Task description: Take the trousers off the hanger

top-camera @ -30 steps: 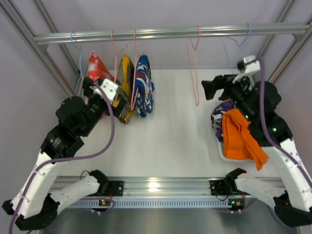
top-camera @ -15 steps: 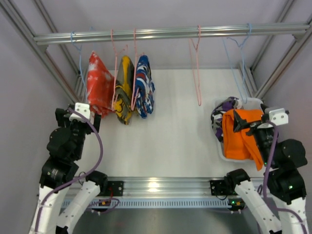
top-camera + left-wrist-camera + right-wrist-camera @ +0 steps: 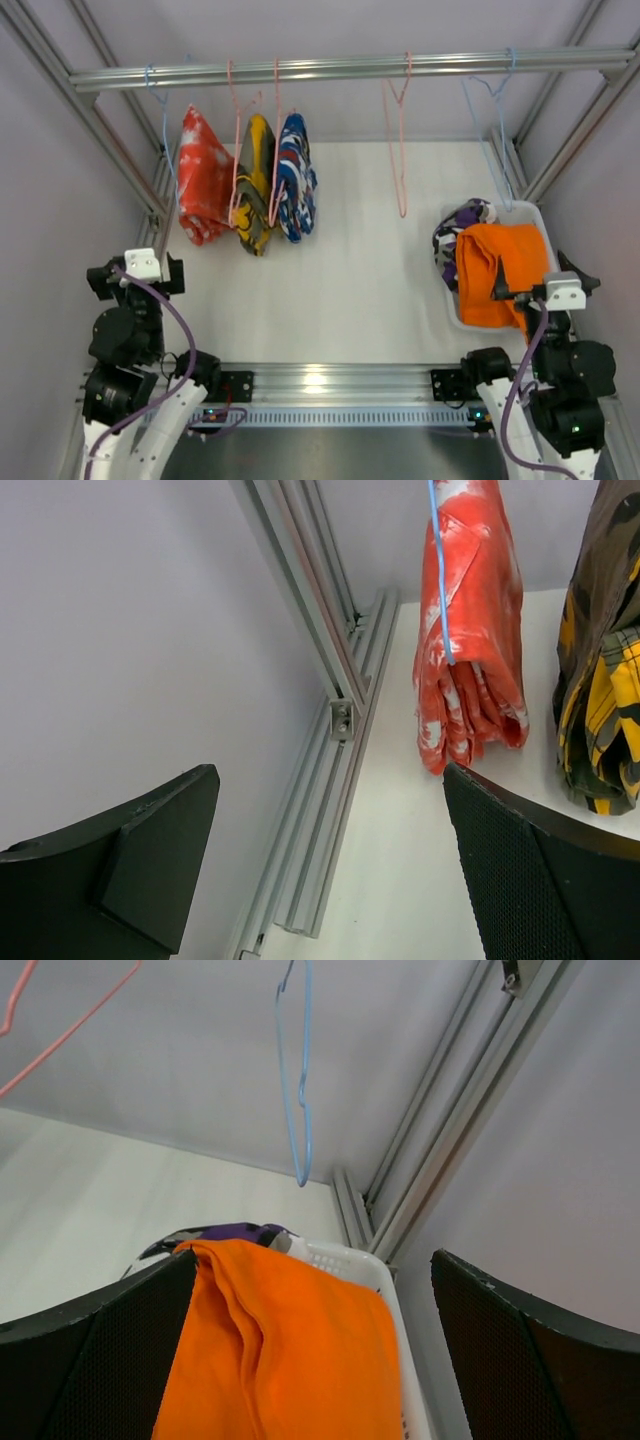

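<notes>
both arms are drawing back toward their bases, the left tool (image 3: 328, 770) and right tool (image 3: 312, 1255) each standing apart, empty. the orange trousers (image 3: 495, 275) and camouflage trousers (image 3: 460, 225) are lying in the basket (image 3: 530, 212) just ahead of the right tool, suggesting removal is finishing.
</notes>
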Robot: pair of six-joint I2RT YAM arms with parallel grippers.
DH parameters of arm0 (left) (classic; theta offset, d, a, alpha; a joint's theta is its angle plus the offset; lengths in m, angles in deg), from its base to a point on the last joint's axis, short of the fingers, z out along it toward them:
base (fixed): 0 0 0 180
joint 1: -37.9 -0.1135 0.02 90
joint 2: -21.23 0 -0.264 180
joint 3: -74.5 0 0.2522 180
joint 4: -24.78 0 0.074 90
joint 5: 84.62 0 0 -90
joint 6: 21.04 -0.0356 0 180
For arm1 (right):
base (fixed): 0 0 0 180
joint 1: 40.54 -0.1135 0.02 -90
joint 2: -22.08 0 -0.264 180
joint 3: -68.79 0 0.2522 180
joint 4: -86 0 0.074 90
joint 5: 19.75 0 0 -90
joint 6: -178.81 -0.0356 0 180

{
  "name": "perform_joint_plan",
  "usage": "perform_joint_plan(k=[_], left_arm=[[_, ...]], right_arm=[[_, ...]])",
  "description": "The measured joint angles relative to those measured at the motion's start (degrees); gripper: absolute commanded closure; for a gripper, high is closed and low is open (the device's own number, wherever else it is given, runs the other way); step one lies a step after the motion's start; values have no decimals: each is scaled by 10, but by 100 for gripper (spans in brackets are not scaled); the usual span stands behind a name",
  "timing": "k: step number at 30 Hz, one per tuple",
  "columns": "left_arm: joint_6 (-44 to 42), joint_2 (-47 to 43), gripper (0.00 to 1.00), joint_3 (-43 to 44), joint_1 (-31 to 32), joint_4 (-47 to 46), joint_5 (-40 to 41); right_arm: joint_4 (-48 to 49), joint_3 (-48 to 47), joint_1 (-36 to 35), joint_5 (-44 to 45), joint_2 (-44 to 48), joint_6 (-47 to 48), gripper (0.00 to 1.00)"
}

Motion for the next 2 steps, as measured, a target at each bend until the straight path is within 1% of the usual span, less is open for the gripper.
perform_joint_plan(k=[2], left_arm=[[0, 0, 1, 0, 0, 0, 4]], right_arm=[[-3, 0, 3, -3, 0, 0, 1]])
